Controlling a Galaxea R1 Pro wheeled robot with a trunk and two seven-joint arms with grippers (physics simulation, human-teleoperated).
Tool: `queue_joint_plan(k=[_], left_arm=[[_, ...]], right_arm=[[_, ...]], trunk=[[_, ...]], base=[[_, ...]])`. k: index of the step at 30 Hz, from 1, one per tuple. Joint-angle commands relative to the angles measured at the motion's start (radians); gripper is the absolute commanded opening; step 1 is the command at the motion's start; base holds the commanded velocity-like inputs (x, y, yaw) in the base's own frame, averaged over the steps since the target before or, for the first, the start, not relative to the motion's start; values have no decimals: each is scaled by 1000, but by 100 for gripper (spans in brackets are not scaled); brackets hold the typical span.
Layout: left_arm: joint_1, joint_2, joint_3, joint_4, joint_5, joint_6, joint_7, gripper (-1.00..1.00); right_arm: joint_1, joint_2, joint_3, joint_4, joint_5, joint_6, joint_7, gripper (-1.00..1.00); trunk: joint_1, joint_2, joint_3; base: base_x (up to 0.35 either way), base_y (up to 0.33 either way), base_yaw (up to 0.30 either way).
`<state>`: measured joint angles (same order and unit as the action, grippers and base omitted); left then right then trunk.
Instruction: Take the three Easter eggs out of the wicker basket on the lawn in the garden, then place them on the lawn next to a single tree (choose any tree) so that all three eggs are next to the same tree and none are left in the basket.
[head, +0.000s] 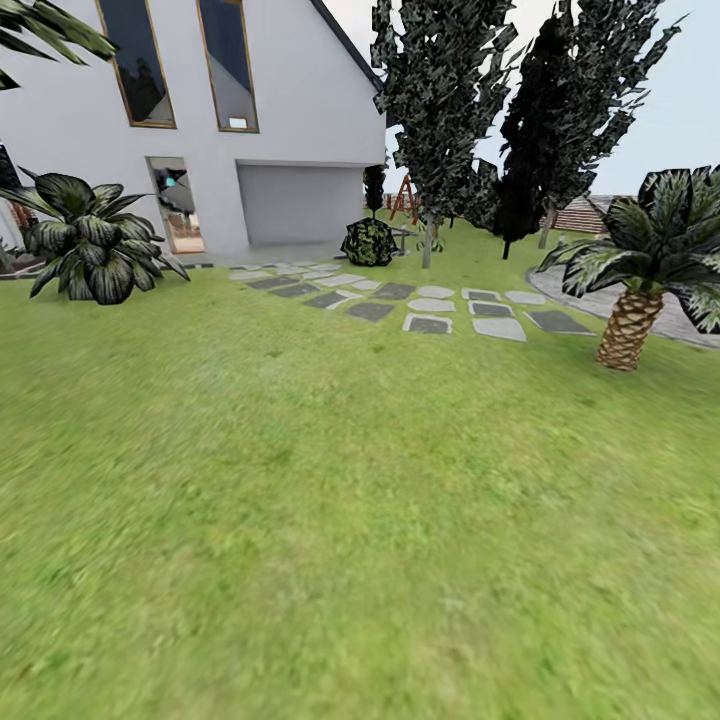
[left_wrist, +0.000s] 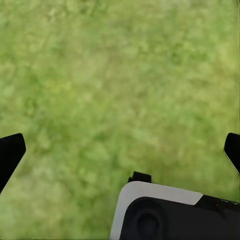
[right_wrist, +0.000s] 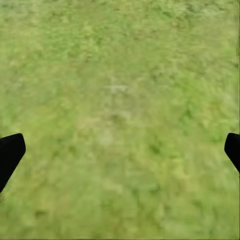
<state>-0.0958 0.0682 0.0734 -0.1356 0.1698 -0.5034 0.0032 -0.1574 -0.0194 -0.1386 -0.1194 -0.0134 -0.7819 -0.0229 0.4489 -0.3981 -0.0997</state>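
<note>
Between your spread, empty left fingers (left_wrist: 12, 152) and right fingers (right_wrist: 12, 150), mottled green lawn (right_wrist: 120, 110); no writing.

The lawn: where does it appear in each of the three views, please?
Head view: the lawn spreads from the house down across the lower part.
Left wrist view: grass beyond the left gripper.
Right wrist view: grass beyond the right gripper.
Shared landmark: the mottled green grass itself.

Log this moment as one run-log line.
phase: in transit | left gripper: open over lawn, nothing between its fingers | right gripper: open over grass, nothing between its fingers | ahead: tree, white house
</note>
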Motion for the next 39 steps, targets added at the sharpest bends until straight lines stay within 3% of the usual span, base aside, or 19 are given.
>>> queue_joint_plan(k=[1,5,12,19,28,39], left_arm=[[-1,0,7,1,-4,-3,0,100],[-1,2,9,1,-3,-3,0,100],[-1,2,11,1,0,-3,0,100],[-1,1,12,1,0,-3,-1,100],[-1,-3,9,1,-1,-3,-2,100],[-1,-1,11,1,-1,-1,-2,100]], right_arm=[[-1,0,0,-34,-2,2,-2,100],[-1,0,0,-111,-13,18,-4,100],[-1,-5,-2,-121,-106,13,-3,100],[-1,-13,-2,-116,-115,17,-3,100],[-1,-15,0,-41,-115,61,-2,100],[-1,-17,2,-35,-113,61,-2,100]], trunk=[[1,-2,-2],[1,-2,-2],[1,-2,-2],[1,-2,-2],[1,-2,-2],[1,-2,-2]], base=[[339,0,0],[339,0,0],[339,0,0],[339,0,0],[339,0,0],[339,0,-60]])
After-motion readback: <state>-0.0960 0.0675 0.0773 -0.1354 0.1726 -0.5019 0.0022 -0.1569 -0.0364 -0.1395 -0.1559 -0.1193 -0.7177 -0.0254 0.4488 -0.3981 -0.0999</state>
